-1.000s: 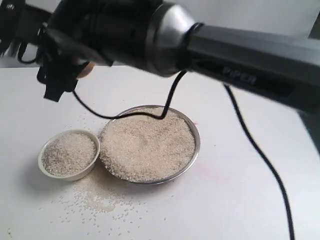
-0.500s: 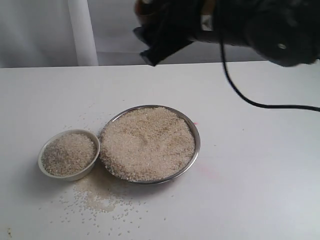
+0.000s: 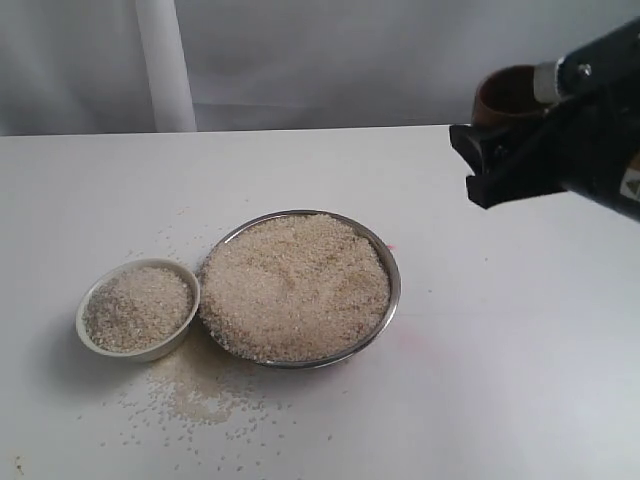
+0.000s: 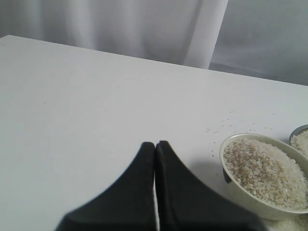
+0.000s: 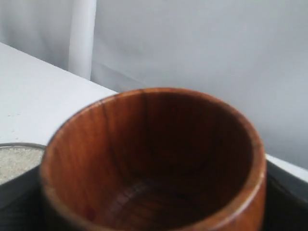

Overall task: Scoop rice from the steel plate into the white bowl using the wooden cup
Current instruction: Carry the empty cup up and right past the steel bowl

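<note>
exterior view, right hand: the black right hand (image 3: 492, 168) hangs over the far right corner of the table. Its fingers are closed on a rounded reddish-brown wooden cup (image 3: 503, 95), which shows just behind and above them.
exterior view, plate: a wide, shallow, shiny steel plate (image 3: 394, 272) sits mid-table, heaped with pale beige raw rice (image 3: 295, 285). It is well apart from that hand, on its left-edge side.
exterior view, bowl: a small thick-rimmed ceramic white bowl (image 3: 150, 350), filled with rice, stands just beside the plate towards the left edge. Loose grains lie on the white table (image 3: 500, 380) towards the near edge.
left wrist view, left hand: the left hand (image 4: 155, 144) has its two black fingers pressed together with nothing between them, low over bare table. The white bowl is near, off to one side of the fingertips, and a sliver of the plate shows beyond it.
right wrist view, cup: the wooden cup fills the view, its dark inside showing bare wood. Black parts of the hand flank it on both sides, and a strip of plate and rice shows past it.
</note>
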